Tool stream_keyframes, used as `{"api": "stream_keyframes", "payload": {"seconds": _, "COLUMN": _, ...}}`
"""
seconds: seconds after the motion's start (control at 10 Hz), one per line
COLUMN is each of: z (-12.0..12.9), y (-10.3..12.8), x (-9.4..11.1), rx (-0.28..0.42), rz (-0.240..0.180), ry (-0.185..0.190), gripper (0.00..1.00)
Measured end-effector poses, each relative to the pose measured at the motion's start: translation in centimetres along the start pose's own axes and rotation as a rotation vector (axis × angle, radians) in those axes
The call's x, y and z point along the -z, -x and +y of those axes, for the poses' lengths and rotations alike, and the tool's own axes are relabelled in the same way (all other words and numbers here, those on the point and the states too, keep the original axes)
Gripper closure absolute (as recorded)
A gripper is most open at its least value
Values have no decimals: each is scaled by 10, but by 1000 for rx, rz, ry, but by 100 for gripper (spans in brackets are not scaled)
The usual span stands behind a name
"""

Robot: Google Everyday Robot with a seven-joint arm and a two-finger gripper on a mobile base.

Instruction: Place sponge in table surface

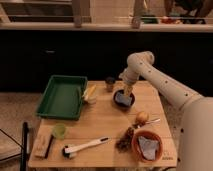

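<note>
Grey-blue, the sponge (124, 101) is sitting in a dark bowl (116, 96) at the back of the table surface (107, 127), right of centre, just under the gripper (128, 92). The pale planks are carrying a green tray (62, 96) at left, and a dark counter (50, 55) is running behind. Whether the gripper is clamping the sponge cannot be told.

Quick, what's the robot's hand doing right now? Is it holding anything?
Gripper: down over the sponge in the dark bowl; open, closed or holding cannot be told.
</note>
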Motion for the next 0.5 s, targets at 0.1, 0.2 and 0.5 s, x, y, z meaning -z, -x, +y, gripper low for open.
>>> {"api": "stream_keyframes", "payload": {"seconds": 0.1, "z": 1, "y": 0, "x": 1, "rx": -7, "rz": 0, "ry": -4, "gripper": 20}}
{"api": "stream_keyframes", "payload": {"seconds": 0.2, "z": 2, "y": -1, "x": 1, "rx": -14, "rz": -1, "ry": -11, "gripper": 20}}
{"api": "stream_keyframes", "payload": {"seconds": 0.5, "z": 10, "y": -2, "x": 0, "rx": -30, "rz": -17, "ry": -47, "gripper": 20}}
